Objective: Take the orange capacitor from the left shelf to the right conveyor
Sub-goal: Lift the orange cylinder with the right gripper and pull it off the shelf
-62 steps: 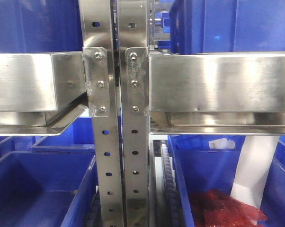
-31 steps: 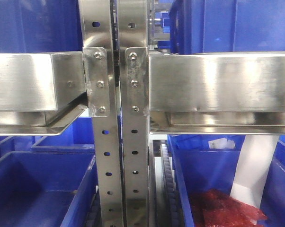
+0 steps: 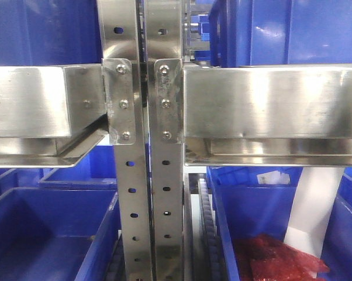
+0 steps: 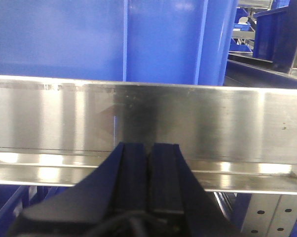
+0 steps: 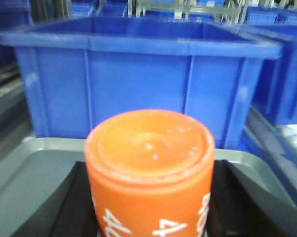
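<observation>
The orange capacitor (image 5: 151,168), a cylinder with white numerals on its side, fills the lower middle of the right wrist view. My right gripper (image 5: 151,170) is shut on it, a black finger (image 5: 74,197) pressed to each side. It sits just above a grey tray (image 5: 30,168). In the left wrist view my left gripper (image 4: 148,148) is shut with nothing in it, its pads together in front of a steel shelf rail (image 4: 198,121). The right conveyor is out of view.
A blue bin (image 5: 138,74) stands right behind the tray, with more bins to its right. The front view shows steel shelf posts (image 3: 147,193), blue bins (image 3: 47,234) below, red bagged items (image 3: 275,257) and a white arm segment (image 3: 316,205).
</observation>
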Robot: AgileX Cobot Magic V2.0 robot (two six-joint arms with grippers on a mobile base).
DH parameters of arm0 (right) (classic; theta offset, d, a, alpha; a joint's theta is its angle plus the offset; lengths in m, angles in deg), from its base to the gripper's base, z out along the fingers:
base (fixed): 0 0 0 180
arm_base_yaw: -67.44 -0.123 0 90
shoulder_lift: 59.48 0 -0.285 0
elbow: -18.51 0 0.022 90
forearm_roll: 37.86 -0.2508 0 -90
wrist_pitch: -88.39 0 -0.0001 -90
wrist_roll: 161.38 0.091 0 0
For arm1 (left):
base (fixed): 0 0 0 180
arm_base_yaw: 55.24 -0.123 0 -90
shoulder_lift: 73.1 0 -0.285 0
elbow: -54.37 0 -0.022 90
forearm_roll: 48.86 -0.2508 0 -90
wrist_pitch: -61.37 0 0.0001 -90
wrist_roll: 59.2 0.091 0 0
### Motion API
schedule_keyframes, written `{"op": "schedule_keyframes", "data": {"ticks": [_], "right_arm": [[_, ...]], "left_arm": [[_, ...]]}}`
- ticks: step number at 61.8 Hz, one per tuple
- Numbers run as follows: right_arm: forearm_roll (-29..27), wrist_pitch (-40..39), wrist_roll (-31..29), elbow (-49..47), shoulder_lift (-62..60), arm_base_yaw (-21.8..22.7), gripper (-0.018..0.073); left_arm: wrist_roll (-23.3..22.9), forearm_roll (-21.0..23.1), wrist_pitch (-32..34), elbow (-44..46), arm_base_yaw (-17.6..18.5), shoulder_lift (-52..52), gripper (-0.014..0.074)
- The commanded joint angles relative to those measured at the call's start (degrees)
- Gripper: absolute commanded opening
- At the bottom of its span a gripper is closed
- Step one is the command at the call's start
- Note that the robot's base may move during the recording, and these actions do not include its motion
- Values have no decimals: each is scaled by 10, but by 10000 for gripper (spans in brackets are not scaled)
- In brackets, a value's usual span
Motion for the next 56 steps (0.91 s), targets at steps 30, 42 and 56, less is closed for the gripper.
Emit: {"op": "schedule_keyframes", "data": {"ticks": [30, 42, 56], "right_arm": [[5, 216, -4, 70, -362, -2, 71], [-5, 220, -4, 70, -402, -2, 71], [-5, 220, -4, 70, -403, -2, 71]], "left_arm": [[-1, 1, 52, 2, -1, 5, -127], [-1, 1, 52, 2, -1, 5, -127], [-1, 1, 52, 2, -1, 5, -127]]}}
